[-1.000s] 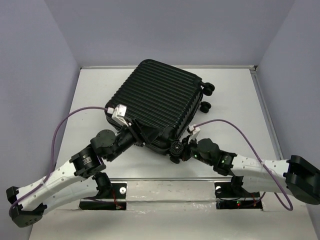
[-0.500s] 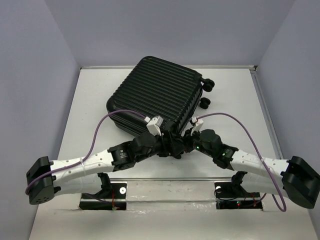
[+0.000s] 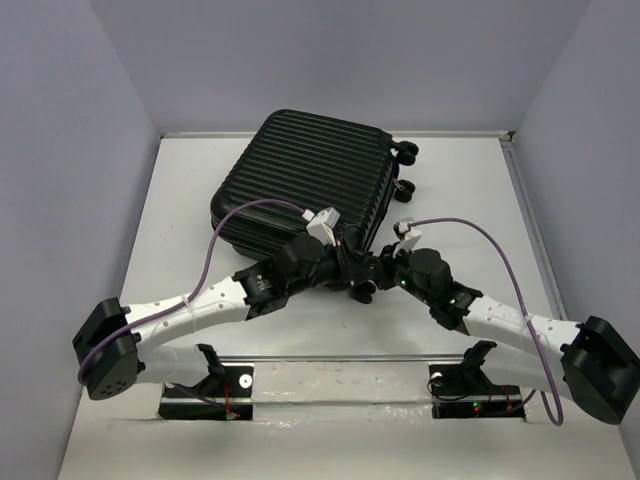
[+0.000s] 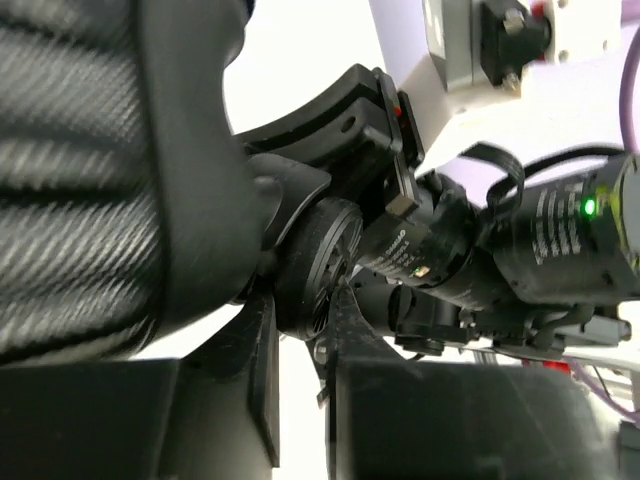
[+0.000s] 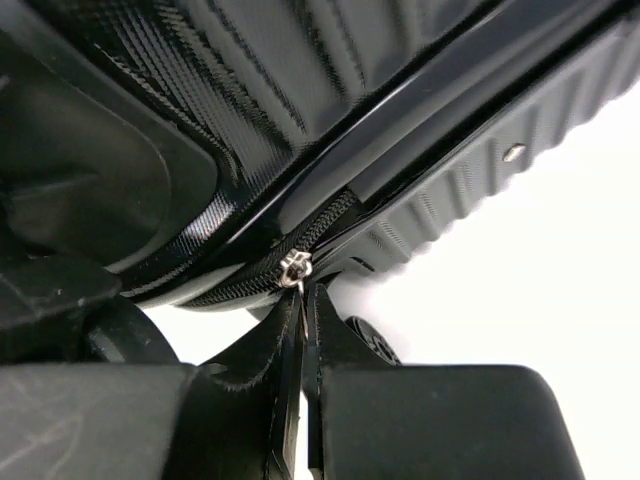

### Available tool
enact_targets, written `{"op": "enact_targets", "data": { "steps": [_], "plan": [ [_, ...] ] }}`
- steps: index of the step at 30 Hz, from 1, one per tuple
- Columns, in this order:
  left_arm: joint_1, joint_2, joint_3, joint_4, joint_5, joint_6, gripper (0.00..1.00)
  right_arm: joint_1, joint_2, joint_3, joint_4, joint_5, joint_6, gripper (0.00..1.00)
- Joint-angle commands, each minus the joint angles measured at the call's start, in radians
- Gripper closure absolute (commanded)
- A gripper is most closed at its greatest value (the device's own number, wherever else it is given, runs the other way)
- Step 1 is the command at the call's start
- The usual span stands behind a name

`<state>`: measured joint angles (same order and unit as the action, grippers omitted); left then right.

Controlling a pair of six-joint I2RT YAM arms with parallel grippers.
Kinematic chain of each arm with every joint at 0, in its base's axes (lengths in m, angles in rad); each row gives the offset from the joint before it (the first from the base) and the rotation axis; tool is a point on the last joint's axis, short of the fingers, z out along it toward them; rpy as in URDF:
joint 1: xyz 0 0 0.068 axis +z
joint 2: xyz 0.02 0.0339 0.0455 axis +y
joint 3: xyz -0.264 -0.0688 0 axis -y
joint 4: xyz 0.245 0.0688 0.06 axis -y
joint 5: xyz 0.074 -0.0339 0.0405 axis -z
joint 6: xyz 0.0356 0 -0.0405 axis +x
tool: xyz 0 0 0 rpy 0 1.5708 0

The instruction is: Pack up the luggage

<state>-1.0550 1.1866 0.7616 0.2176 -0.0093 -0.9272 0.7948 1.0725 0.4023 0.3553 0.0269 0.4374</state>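
The luggage (image 3: pixel 300 180) is a black ribbed suitcase lying flat at the back middle of the table. Both grippers meet at its near right corner. My left gripper (image 3: pixel 346 270) (image 4: pixel 305 300) has its fingers pressed on either side of a black caster wheel (image 4: pixel 318 262) at that corner. My right gripper (image 3: pixel 378 272) (image 5: pixel 305 300) is shut on the thin metal zipper pull hanging from the silver slider (image 5: pixel 295 268) on the zipper between the two shells. The luggage (image 5: pixel 300 100) fills the upper part of the right wrist view.
Two more caster wheels (image 3: pixel 407 152) stick out at the luggage's far right side. The white table (image 3: pixel 470 200) is bounded by grey walls and a raised rim (image 3: pixel 525 210) on the right. Purple cables (image 3: pixel 470 235) loop over both arms. The right wrist (image 4: pixel 560 230) sits close beside the left fingers.
The left arm swung to the luggage's near right corner and closed on the wheel. The luggage slid back and turned. The right gripper kept hold of the zipper pull.
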Motion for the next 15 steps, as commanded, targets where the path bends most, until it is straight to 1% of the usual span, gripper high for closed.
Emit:
{"op": "enact_targets", "data": {
  "steps": [1, 2, 5, 6, 8, 11, 12, 13, 15],
  "plan": [
    [0.107, 0.086, 0.241, 0.25, -0.071, 0.113, 0.94, 0.044, -0.025, 0.027, 0.077, -0.11, -0.049, 0.93],
    [0.137, 0.122, 0.307, 0.249, -0.052, 0.114, 0.94, 0.044, -0.04, 0.017, 0.12, -0.117, -0.045, 0.93],
    [0.17, 0.204, 0.418, 0.243, -0.002, 0.12, 0.94, 0.044, -0.072, -0.042, 0.187, -0.137, -0.014, 0.93],
    [0.174, 0.22, 0.433, 0.243, 0.005, 0.119, 0.94, 0.044, -0.08, -0.054, 0.204, -0.142, -0.009, 0.93],
    [0.174, 0.248, 0.446, 0.241, 0.005, 0.116, 0.94, 0.044, -0.11, -0.071, 0.177, -0.145, 0.003, 0.93],
    [0.182, 0.263, 0.407, 0.243, 0.005, 0.103, 0.94, 0.076, -0.17, -0.108, 0.162, -0.169, 0.021, 0.93],
    [0.187, 0.266, 0.398, 0.244, 0.003, 0.1, 0.94, 0.076, -0.199, -0.12, 0.165, -0.195, 0.033, 0.93],
    [0.197, 0.271, 0.39, 0.247, 0.003, 0.094, 0.94, 0.076, -0.263, -0.134, 0.172, -0.264, 0.052, 0.93],
    [0.202, 0.283, 0.372, 0.258, -0.012, 0.085, 0.94, 0.076, -0.328, -0.152, 0.139, -0.294, 0.072, 0.93]
  ]
}}
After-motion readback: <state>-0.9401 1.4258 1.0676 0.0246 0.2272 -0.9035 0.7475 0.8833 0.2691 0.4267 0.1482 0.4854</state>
